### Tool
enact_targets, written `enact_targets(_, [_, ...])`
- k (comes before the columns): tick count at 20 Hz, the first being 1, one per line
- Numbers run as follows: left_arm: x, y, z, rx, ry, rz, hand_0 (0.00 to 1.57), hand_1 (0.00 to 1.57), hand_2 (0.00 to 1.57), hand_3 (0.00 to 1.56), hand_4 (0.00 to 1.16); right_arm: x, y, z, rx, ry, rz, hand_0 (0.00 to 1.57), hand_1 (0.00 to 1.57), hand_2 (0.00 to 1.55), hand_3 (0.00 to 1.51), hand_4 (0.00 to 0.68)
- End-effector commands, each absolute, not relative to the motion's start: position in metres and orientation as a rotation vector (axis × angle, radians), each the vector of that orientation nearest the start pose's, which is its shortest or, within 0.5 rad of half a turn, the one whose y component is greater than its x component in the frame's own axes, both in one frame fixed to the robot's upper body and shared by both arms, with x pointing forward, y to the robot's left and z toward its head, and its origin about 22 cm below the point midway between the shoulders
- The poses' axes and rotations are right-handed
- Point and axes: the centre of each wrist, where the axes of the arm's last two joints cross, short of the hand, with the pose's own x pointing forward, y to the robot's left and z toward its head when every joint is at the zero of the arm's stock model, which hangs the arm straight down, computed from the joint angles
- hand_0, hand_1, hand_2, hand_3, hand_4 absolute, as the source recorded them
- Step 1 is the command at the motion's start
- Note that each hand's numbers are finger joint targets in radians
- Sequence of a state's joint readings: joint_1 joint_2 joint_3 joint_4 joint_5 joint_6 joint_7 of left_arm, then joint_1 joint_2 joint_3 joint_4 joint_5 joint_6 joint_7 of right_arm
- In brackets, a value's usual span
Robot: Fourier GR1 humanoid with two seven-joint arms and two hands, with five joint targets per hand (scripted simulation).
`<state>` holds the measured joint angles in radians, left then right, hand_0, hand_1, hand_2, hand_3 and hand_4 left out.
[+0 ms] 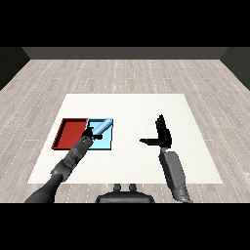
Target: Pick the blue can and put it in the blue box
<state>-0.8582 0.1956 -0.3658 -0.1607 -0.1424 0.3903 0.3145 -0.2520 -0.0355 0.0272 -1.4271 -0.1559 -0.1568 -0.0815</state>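
My left hand (pixel 89 133) is curled round the blue can (pixel 101 128) and holds it over the light blue tray (pixel 108 142). The can lies tilted, its far end pointing up and to the right across the tray, its near end inside my fingers. I cannot tell whether the can touches the tray floor or hangs just above it. My left forearm (pixel 68 163) runs in from the lower left corner and crosses the near edge of the red tray.

The red tray (pixel 68 132) sits just beside the light blue tray on its left, the 2 touching along 1 side. Both lie on the left half of the white table (pixel 132 107).

My right hand (pixel 163 134) stands well apart from both trays, on the right half of the table. Its fingers are straight and point away from me, the thumb spread toward the left. It holds nothing. My right forearm (pixel 175 176) rises from the lower right.
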Motion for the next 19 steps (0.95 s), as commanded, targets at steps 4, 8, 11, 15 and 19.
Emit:
enact_targets(4, [0.373, 0.227, -0.068, 0.447, -0.61, -0.651, 0.0, 0.0, 0.0, 0.0, 0.78, 0.302, -0.21, 0.022, 0.037, -1.705, -0.135, 0.0, 0.0, 0.0, 0.0, 0.0])
enact_targets(8, [0.372, 0.224, -0.07, 0.686, -0.672, -0.433, 0.0, 0.0, 0.0, 0.0, 0.0, 0.3, -0.224, 0.016, 0.051, -1.726, -0.13, 0.0, 0.0, 0.0, 0.0, 0.0])
enact_targets(11, [0.382, 0.229, -0.057, 0.77, -0.823, -0.284, 0.0, 0.0, 0.0, 0.0, 0.0, 0.304, -0.215, 0.019, 0.015, -1.717, -0.108, 0.0, 0.0, 0.0, 0.0, 0.0])
enact_targets(15, [0.39, 0.222, -0.04, 0.903, -1.171, -0.109, 0.0, 0.0, 0.0, 0.0, 0.0, 0.308, -0.219, 0.023, 0.013, -1.731, -0.077, 0.0, 0.0, 0.0, 0.0, 0.0])
enact_targets(19, [0.404, 0.209, -0.004, 0.722, -1.575, -0.011, 0.0, 0.0, 0.0, 0.0, 0.0, 0.303, -0.226, 0.025, 0.008, -1.756, 0.003, 0.0, 0.0, 0.0, 0.0, 0.0])
